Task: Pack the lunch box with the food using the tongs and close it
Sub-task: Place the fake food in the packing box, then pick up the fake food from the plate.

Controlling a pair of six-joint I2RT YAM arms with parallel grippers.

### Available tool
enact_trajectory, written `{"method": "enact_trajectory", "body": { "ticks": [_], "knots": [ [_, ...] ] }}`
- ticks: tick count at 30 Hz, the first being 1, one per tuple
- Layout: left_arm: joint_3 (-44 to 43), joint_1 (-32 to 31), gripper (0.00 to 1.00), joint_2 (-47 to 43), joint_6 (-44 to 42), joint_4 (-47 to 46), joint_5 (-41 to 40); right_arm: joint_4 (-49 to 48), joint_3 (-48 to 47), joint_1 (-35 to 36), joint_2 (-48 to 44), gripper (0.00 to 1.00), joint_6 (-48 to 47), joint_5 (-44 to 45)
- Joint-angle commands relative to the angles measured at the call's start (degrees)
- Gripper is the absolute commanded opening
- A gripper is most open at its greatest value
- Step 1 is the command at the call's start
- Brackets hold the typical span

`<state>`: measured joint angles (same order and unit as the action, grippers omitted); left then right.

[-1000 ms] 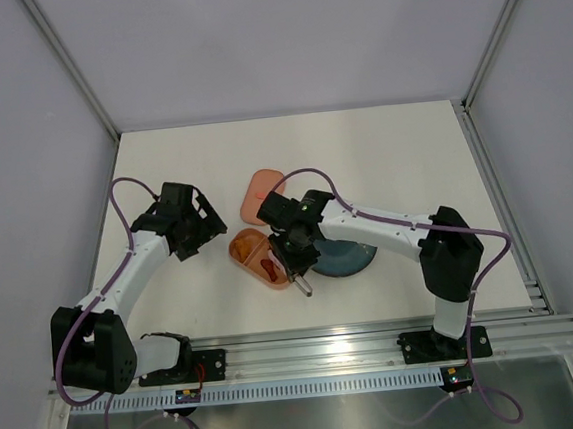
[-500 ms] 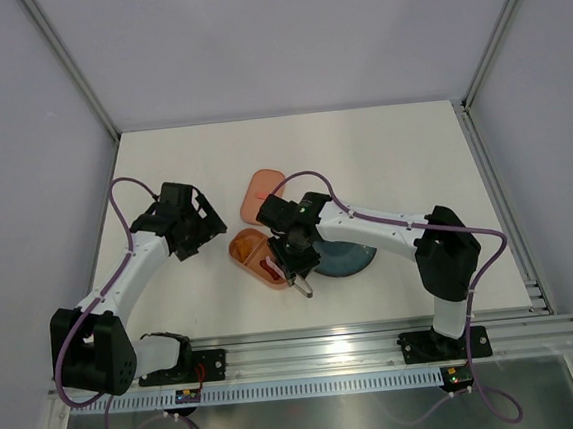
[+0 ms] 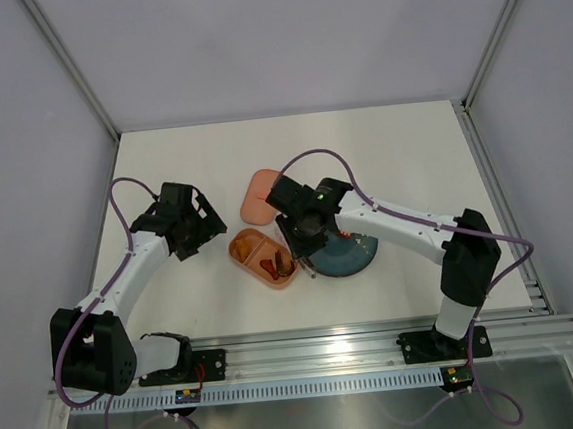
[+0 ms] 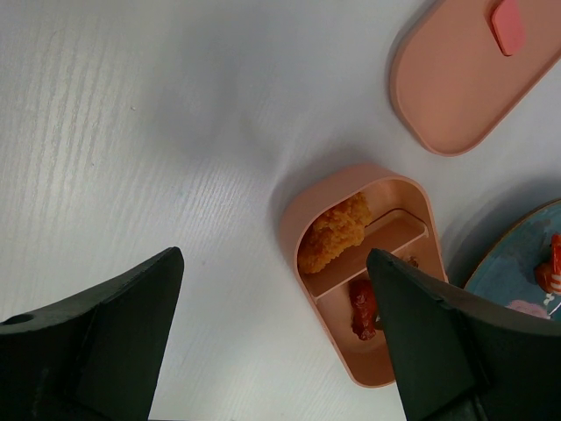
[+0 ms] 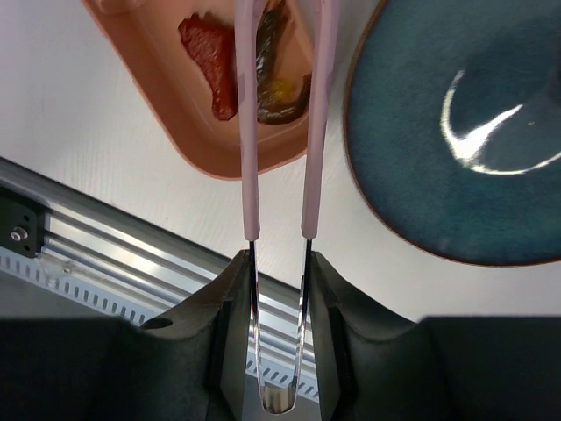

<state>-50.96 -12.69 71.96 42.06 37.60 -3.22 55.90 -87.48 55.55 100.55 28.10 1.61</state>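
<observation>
The salmon-pink lunch box [image 3: 260, 256] lies open at mid-table, its lid [image 3: 262, 195] flat behind it. Seen from the left wrist, an orange piece [image 4: 334, 233] fills one compartment and a red piece [image 4: 362, 307] lies in the other. The right wrist view shows that red piece [image 5: 210, 66] beside a dark brown piece [image 5: 276, 74]. My right gripper [image 5: 279, 267] is shut on the tongs [image 5: 250, 132], whose pink arms stand slightly apart over that compartment, tips out of frame. My left gripper [image 4: 276, 342] hovers open left of the box, holding nothing.
A round teal plate [image 3: 348, 256] sits right of the box, not quite touching it, with a red piece [image 4: 552, 263] on it. The aluminium rail [image 5: 105, 237] runs along the near table edge. Grey walls enclose the white table [image 3: 382, 156].
The right gripper with the tongs has shifted back and right from the box's near end. A dark brown piece now lies in the box beside the red one. The left arm has not moved.
</observation>
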Motion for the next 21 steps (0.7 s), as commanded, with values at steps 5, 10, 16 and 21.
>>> {"method": "enact_trajectory", "body": {
  "ticks": [5,10,16,21],
  "knots": [
    [0.2,-0.1,0.90,-0.9,0.0,-1.4,-0.7,0.0,4.8,-9.5,-8.5,0.37,-0.5,4.2],
    [0.2,-0.1,0.90,-0.4,0.1,-1.7,-0.5,-0.3,11.0,-15.7,-11.4,0.37,-1.5,4.5],
    [0.0,-0.1,0.90,-0.1,0.1,-1.8,-0.3,2.0,12.4,-17.7,-10.0,0.38,-5.9,2.5],
    [0.2,-0.1,0.90,-0.3,0.2,-1.7,-0.4,5.0,10.3,-18.0,-7.6,0.38,-11.1,0.4]
  ]
}}
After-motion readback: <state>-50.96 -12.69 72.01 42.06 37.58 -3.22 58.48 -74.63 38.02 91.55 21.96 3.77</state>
